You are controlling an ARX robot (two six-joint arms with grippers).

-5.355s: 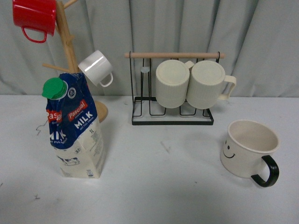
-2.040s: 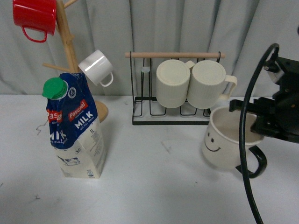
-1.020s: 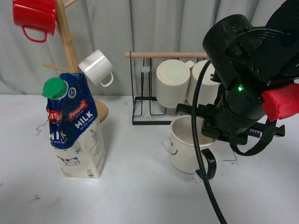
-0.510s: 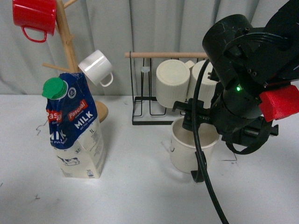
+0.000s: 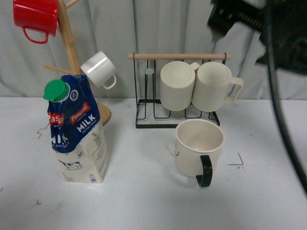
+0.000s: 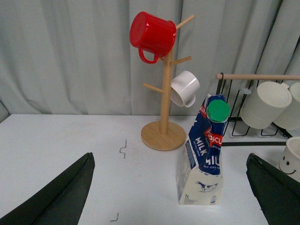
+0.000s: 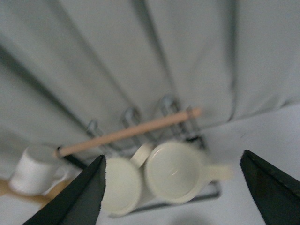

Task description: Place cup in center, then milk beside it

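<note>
And the right arm (image 5: 283, 28) is up and away: half a second ago it was hunched over the cup (image 5: 199, 146), and now it sits high in the top right corner of the front view, clear of everything on the table (image 5: 144, 201). The cup is left behind, upright on its base and free of any grip. Its black handle points toward the camera and the smiley face is turned out of the front view, though the left wrist view catches that face at its edge. The cup stands on the center (image 5: 229, 154), with a black corner mark (image 5: 238, 162) just off its right side and the rack (image 5: 177, 122) close behind, two ribbed mugs (image 5: 177, 86) on it. The right gripper (image 7: 172, 157) is spread wide, its dark fingers (image 7: 82, 197) at either edge of a blurred wrist view, nothing between them, facing the rack and the curtain (image 7: 140, 56). The milk (image 5: 76, 129) has not budged: upright, well to the cup's left, green cap on, in front of the tree (image 5: 69, 48) with its red mug (image 5: 36, 17) and white cup (image 5: 98, 69). The left gripper (image 6: 169, 157) hangs back, wide open too and empty, with the milk out in front of it.
</note>
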